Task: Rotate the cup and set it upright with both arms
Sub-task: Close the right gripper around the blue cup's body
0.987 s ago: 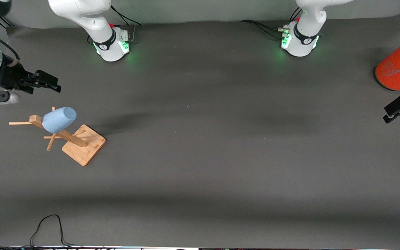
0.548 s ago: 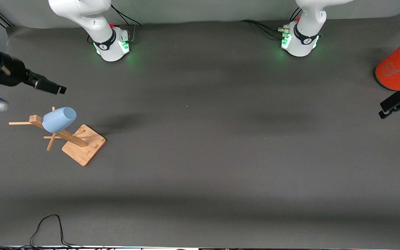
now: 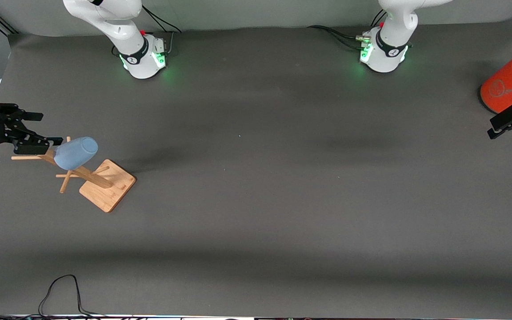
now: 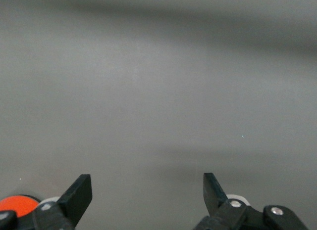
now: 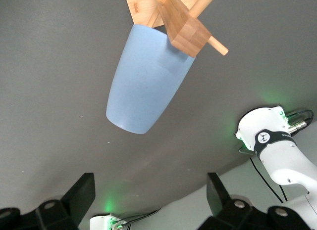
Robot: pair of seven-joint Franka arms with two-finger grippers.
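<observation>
The light-blue cup (image 3: 76, 152) hangs tilted on a peg of a wooden rack (image 3: 105, 186) toward the right arm's end of the table, its flat base pointing away from the rack's post. My right gripper (image 3: 45, 130) is open and empty. It hovers well above the cup and the rack. In the right wrist view the cup (image 5: 146, 84) is centred ahead of the open right gripper (image 5: 148, 190), still apart from it. My left gripper (image 3: 495, 126) is open and empty by the orange can.
A large orange can (image 3: 505, 89) with a grey top stands at the left arm's end of the table, and its edge shows in the left wrist view (image 4: 15, 204). A black cable (image 3: 60, 289) lies near the table's front edge. The dark mat (image 3: 256, 200) is bare between them.
My right gripper has come down and turned, but is still well above the cup. My left gripper has shifted slightly toward the orange can. The cup has not moved.
</observation>
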